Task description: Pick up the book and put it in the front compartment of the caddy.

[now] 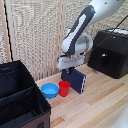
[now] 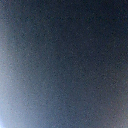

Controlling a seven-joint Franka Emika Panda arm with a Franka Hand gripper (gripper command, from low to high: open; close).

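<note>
You see pale, smooth-grained wood on the table (image 1: 100, 100), matt black cloth on the caddy (image 1: 20, 97) beside it, glossy plastic on the red cup (image 1: 64, 88) and blue bowl (image 1: 49, 90), and a matt navy cover on the book (image 1: 77, 80).

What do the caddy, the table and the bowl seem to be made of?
Caddy: black fabric, it seems; matte, soft-looking walls with stitched-looking edges.
Table: light wood, with visible plank lines and grain, a smooth finish.
Bowl: probably plastic; uniform bright blue, slightly glossy. The picture is too blurred to rule out ceramic.
</note>
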